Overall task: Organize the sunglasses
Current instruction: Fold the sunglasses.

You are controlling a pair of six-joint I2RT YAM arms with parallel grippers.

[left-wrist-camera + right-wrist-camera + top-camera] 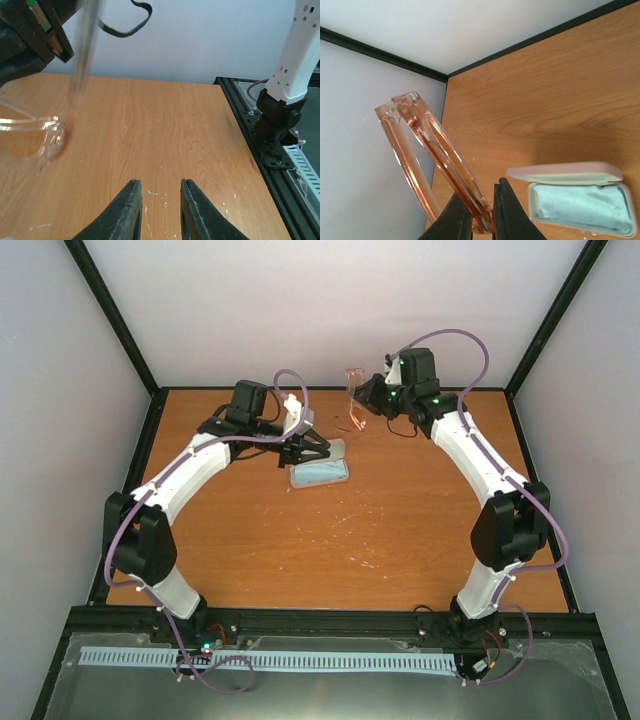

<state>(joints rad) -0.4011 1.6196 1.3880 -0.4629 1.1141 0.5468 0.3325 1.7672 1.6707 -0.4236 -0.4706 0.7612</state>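
One translucent pink sunglasses (435,155) in right claw (481,201), rounded case (565,173), seemingly cloth-lined

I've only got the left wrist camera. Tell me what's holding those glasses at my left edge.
Observer: The right gripper is shut on the sunglasses, pinching the frame and holding them up off the table.
Operator: Now find me the case.
Observer: The case lies open on the table close by the left gripper, outside your frame.
Operator: Say what's in it.
Observer: Only a light blue cloth; no glasses inside.
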